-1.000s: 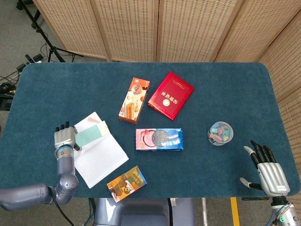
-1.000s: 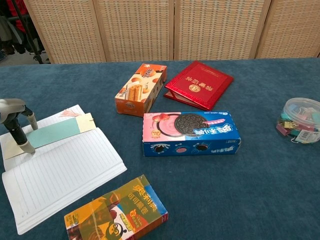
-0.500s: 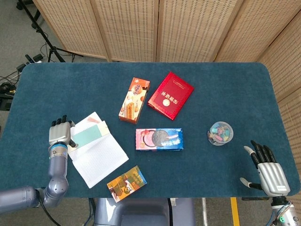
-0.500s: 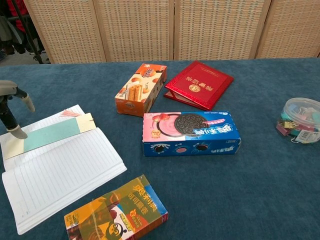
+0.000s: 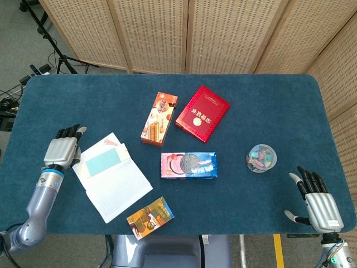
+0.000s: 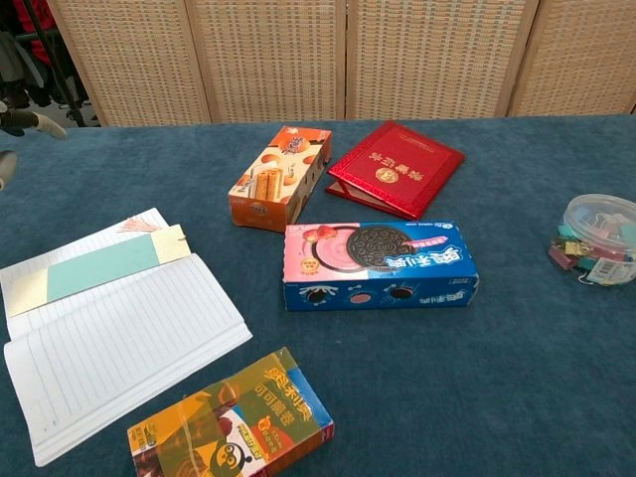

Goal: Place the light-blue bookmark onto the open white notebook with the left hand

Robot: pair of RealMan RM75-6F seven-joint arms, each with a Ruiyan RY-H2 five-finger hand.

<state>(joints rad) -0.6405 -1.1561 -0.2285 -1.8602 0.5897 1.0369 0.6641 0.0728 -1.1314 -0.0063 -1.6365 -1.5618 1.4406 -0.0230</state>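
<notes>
The light-blue bookmark [image 5: 101, 161] lies flat on the upper page of the open white notebook [image 5: 117, 185], running along the page near the spine, its pale end toward the page's left edge and a pink tassel [image 6: 132, 227] at the other end. The notebook rests on the blue table [image 5: 251, 106] at its front left. The left hand [image 5: 61, 152] is just left of the notebook, apart from it and from the bookmark, fingers partly curled and close together, holding nothing; in the chest view only its fingertips [image 6: 45, 123] show at the left edge. The right hand [image 5: 318, 204] sits at the table's front right corner, fingers straight and apart, empty. An orange snack box [image 5: 150, 218] lies just in front of the notebook. A blue cookie box [image 5: 188, 165] sits mid-table, with an orange biscuit box [image 5: 159, 118] and a red booklet [image 5: 202, 113] behind it. A clear round container of coloured clips [image 5: 261, 157] stands toward the right.
</notes>
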